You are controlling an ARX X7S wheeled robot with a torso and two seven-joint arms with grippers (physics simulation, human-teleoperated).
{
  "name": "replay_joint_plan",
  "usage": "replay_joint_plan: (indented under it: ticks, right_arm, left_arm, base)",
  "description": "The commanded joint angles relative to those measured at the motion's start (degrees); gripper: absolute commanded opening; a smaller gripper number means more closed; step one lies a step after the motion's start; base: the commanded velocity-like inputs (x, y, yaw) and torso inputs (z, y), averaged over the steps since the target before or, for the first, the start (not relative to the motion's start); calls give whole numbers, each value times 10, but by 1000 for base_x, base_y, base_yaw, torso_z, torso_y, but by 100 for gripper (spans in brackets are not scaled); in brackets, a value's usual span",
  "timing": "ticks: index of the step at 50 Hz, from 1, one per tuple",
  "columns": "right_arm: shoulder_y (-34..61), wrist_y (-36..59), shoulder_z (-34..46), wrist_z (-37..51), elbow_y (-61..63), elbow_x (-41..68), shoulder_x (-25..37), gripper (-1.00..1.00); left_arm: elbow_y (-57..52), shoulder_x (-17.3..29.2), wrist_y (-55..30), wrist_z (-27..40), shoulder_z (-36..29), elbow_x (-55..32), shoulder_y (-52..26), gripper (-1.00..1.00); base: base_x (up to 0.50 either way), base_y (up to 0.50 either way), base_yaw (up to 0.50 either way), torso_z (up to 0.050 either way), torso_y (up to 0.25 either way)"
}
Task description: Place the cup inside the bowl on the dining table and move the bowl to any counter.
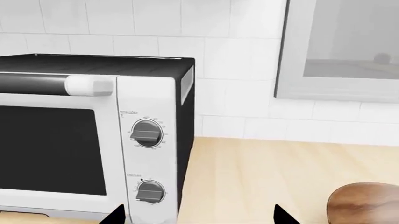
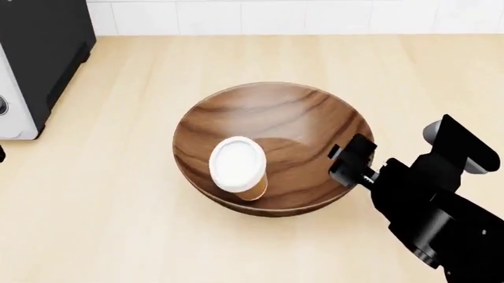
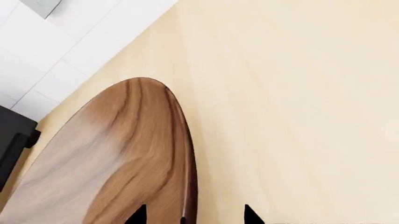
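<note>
The bowl (image 2: 275, 147) sits on the counter (image 2: 141, 236), a light wood worktop backed by white tiles (image 2: 275, 15), and the cup (image 2: 238, 168) is inside it, standing in the near-left part of the hollow with its white lid (image 2: 236, 164) facing up. The cup leans a touch toward the bowl's wall.

Over on the right, the right gripper (image 2: 350, 159) is at the bowl's right rim. From the right wrist camera the bowl (image 3: 118, 163) fills the lower half, and two dark fingertips (image 3: 137, 215) poke in at the edge of the picture, one over the bowl's inside and one outside the rim; they look spread either side of the wall, though whether they actually pinch it I cannot tell.

At far left stands a toaster oven (image 2: 35, 59), black on top with a white front, well apart from the bowl. The left wrist camera faces that oven (image 1: 93, 140) and its two dials (image 1: 147, 133); the left gripper (image 1: 199, 215) shows two dark tips standing wide apart, holding nothing, with the bowl (image 1: 365, 203) off to one side.
</note>
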State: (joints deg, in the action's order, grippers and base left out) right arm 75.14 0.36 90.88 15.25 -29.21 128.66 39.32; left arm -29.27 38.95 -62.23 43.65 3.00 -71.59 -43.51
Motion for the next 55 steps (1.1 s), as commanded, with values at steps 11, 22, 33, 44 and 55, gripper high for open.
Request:
replay_joint_plan:
  ticks: [11, 22, 33, 44, 55]
  right_arm:
    - [6, -26, -16, 11, 49, -13, 25, 100]
    - [22, -45, 6, 27, 76, -84, 34, 100]
    - [22, -49, 6, 34, 86, -92, 41, 100]
    - [25, -65, 12, 49, 104, -125, 47, 100]
    - [64, -87, 53, 108, 175, -264, 77, 100]
  left_arm:
    - [7, 3, 15, -8, 7, -4, 7, 100]
    - [8, -1, 20, -7, 1, 3, 11, 100]
    - [6, 1, 22, -7, 3, -1, 15, 100]
    - [11, 0, 20, -4, -4, -1, 2, 100]
    - [10, 3, 27, -9, 0, 0, 11, 100]
  base:
    - [0, 0, 0, 0, 0]
    - [0, 0, 0, 0, 0]
    - [0, 0, 0, 0, 0]
    - [0, 0, 0, 0, 0]
    - [0, 0, 0, 0, 0]
